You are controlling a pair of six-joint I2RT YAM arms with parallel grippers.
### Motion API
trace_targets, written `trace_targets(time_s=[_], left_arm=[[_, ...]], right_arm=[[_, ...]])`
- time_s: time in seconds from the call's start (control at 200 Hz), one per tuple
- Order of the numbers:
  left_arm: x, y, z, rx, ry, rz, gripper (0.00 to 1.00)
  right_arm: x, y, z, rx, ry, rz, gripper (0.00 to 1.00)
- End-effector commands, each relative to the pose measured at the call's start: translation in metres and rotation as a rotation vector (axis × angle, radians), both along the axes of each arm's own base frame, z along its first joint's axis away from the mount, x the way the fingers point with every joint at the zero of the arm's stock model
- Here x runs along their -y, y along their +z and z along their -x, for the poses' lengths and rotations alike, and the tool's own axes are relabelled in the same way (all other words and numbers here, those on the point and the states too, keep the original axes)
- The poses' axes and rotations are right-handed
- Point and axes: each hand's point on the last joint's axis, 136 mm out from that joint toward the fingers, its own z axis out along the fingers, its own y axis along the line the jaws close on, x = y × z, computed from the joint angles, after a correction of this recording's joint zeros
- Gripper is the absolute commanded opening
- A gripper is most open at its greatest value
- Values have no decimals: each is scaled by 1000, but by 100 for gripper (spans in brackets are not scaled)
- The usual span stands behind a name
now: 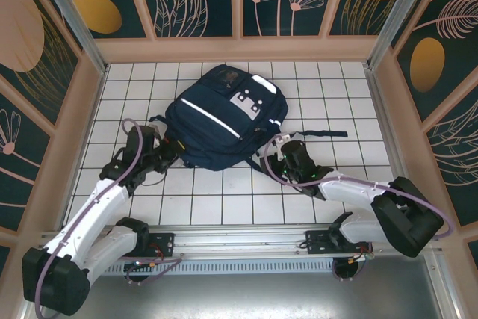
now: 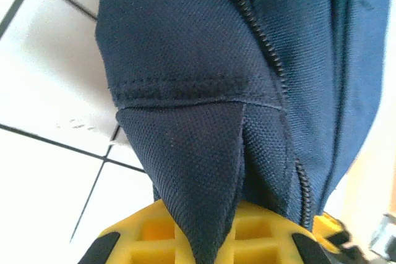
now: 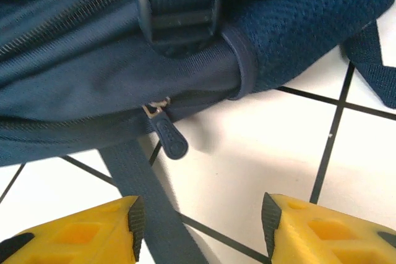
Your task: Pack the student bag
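Student bag (image 1: 224, 117) lies flat mid-worktop (image 1: 224, 203), white-patched front face up, slightly toward the back wall. My two arms come at its near edge, one at each corner.

Left hand (image 1: 168, 153): closed. In the left wrist view, a fold of the navy fabric (image 2: 204, 171) is pinched between my yellow fingers (image 2: 272, 233), next to a zipper line (image 2: 263, 35). So I've got the bag's near-left corner.

Right hand (image 1: 278, 153): fingers (image 3: 322, 227) apart, roughly half spread, gripping nothing. It sits just off the bag's near-right corner. The zipper pull (image 3: 168, 137) hangs at the bag edge straight ahead of the gap. A dark strap (image 3: 148, 208) runs across the tiles beside my left finger; can't tell if they touch. A buckle (image 3: 179, 4) sits above on the bag.
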Motion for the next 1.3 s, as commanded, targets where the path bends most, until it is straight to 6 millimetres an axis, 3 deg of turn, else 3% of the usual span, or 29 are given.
trace_targets(time_s=[0.0, 0.225, 0.626, 0.721, 0.836, 0.906, 1.091, 1.296], left_arm=[[5, 57, -16, 147, -14, 30, 0], [8, 67, -17, 158, -24, 42, 0], [9, 59, -15, 141, -27, 45, 0], [8, 58, -16, 139, -25, 43, 0], [8, 57, -15, 139, -24, 41, 0], [7, 56, -15, 138, -22, 31, 0], [2, 45, -14, 131, -15, -5, 0], [0, 23, -12, 122, -36, -50, 0]], right_arm=[[-16, 16, -3, 87, 79, -89, 55], [-27, 1, -12, 92, 128, -51, 55], [-58, -12, -26, 26, 204, -55, 48], [-61, -15, -31, 15, 210, -38, 39], [-59, -18, -34, -9, 205, -37, 12], [-55, -18, -33, -18, 198, -44, 0], [-45, -10, -24, -19, 193, -70, 0], [-52, 4, -6, -41, 266, -126, 0]])
